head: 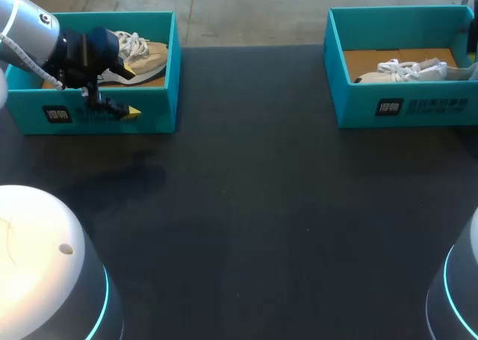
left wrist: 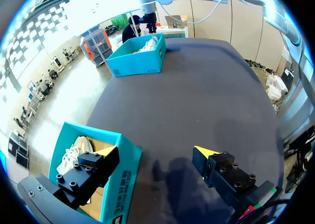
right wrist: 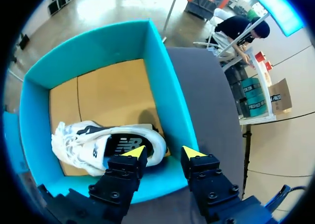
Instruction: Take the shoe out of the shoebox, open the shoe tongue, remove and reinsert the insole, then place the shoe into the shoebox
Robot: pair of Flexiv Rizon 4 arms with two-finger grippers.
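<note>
A tan shoe [head: 138, 56] with white laces lies in the left teal shoebox [head: 97, 116]. My left gripper [head: 128, 92] hangs open over that box's front wall, one finger above the shoe, the other outside the box. In the left wrist view the left gripper [left wrist: 155, 155] straddles the left shoebox's wall [left wrist: 123, 184], with the tan shoe [left wrist: 74, 152] beside one finger. A white shoe [head: 407, 71] lies in the right shoebox [head: 403, 104]. My right gripper [right wrist: 165, 152] stands open over the right shoebox's right end wall, one finger above the heel of the white shoe [right wrist: 93, 145], which it does not grip.
The two shoeboxes stand at the table's far corners. Dark tabletop [head: 254, 205] stretches between and in front of them. Brown cardboard [right wrist: 113, 93] lines the floor of the right box.
</note>
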